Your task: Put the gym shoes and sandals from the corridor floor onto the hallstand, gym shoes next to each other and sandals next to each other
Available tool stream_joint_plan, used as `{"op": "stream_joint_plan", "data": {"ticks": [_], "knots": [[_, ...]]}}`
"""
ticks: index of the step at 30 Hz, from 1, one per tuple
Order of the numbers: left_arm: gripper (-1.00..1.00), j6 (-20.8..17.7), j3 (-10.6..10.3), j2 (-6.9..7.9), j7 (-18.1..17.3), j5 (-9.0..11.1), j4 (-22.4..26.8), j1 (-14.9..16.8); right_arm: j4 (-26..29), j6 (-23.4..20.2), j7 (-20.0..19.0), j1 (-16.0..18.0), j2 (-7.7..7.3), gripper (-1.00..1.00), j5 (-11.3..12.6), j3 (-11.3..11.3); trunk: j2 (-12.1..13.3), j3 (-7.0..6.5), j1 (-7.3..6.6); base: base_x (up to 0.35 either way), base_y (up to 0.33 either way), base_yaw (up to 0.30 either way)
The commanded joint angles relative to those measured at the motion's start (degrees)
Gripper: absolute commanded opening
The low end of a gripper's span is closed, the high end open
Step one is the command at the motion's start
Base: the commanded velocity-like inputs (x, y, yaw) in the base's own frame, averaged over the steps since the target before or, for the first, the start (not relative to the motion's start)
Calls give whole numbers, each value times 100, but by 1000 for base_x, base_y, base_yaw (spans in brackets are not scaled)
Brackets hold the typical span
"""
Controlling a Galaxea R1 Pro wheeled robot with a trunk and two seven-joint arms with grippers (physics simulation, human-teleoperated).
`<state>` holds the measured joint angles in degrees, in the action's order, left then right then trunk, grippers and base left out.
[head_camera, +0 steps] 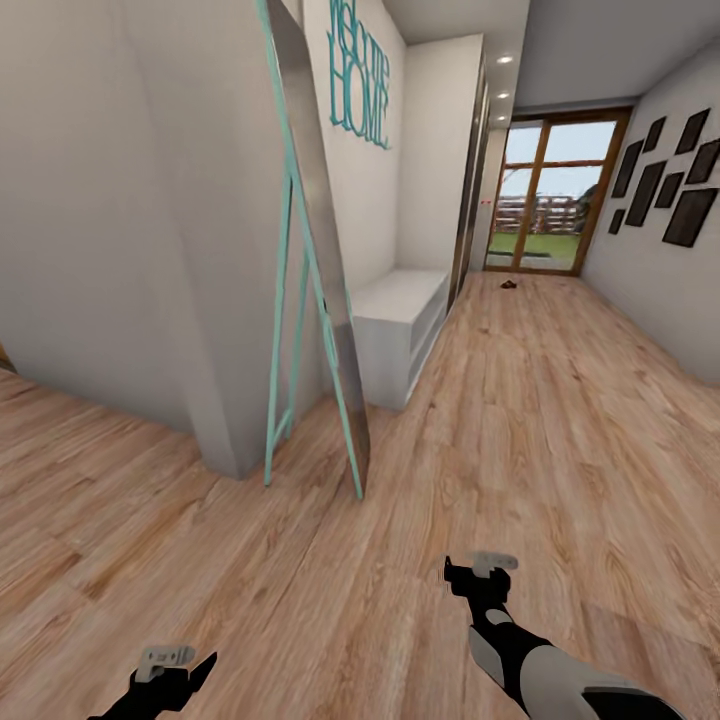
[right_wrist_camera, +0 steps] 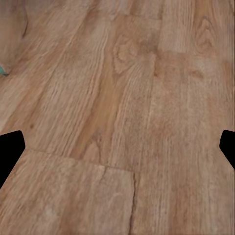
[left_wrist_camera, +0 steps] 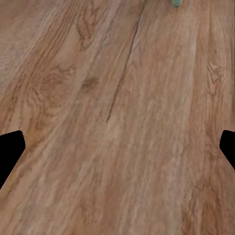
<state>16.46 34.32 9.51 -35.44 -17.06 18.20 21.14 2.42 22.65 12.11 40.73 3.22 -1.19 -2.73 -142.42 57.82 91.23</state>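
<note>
The hallstand (head_camera: pixel 400 318), a low light-grey unit with shelves on its side, stands against the left wall halfway down the corridor. On the corridor floor (head_camera: pixel 520 420), far off near the glass door, lies a small dark reddish thing (head_camera: pixel 509 284), too distant to identify. My left gripper (head_camera: pixel 182 662) hangs low at the near left, open and empty. My right gripper (head_camera: pixel 480 570) is at the near right, also open and empty. In the left wrist view the left gripper (left_wrist_camera: pixel 117 147) has only bare planks (left_wrist_camera: pixel 117 98) between its spread fingers, and the right gripper (right_wrist_camera: pixel 117 147) shows the same over the floor (right_wrist_camera: pixel 122 98).
A tall mirror (head_camera: pixel 318 250) in a teal frame leans against the wall corner just ahead on the left, its feet on the floor. A teal wall sign (head_camera: pixel 360 80) hangs above the hallstand. A glass door (head_camera: pixel 548 190) closes the far end; dark picture frames (head_camera: pixel 670 180) line the right wall.
</note>
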Motion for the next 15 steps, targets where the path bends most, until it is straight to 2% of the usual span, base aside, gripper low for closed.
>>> {"op": "stream_joint_plan", "data": {"ticks": [1, 15], "knots": [[100, 33, 49, -2, -24, -61, -1, 4, -8, 20, 10, 5, 3, 100, -13, -26, -2, 5, 1, 161, 20, -278], [100, 33, 49, -2, -24, -61, -2, 4, -6, 20, 9, 5, 3, 100, -13, -26, -2, 5, 1, 25, 3, -278]]}}
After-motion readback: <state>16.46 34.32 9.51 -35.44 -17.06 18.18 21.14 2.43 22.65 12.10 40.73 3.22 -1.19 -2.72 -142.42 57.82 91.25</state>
